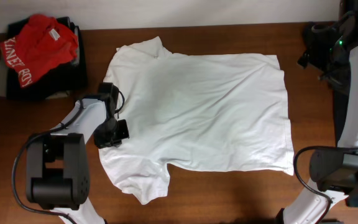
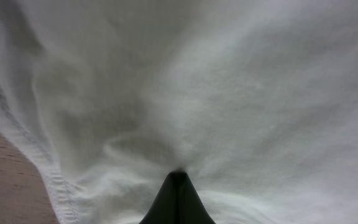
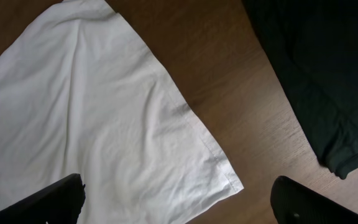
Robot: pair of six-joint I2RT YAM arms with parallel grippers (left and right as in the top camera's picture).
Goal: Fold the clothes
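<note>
White T-shirt (image 1: 197,112) lay flat beside the red shirt (image 1: 39,43). Left gripper (image 2: 178,186) was pinching the tee's edge nearest the red shirt, while the right gripper (image 3: 179,208) was spread wide, holding nothing. Reckon a one-sided pull could've bunched the tee or slipped off.

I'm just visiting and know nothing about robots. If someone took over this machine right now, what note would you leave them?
Left pincer: shut, pinching the white short-sleeved cotton T-shirt at its edge between the sleeves.
Right pincer: open, empty, above a hem corner.
The shirt lies spread out on the brown wooden table.
Done: nothing folded.
Left: every fold.
</note>
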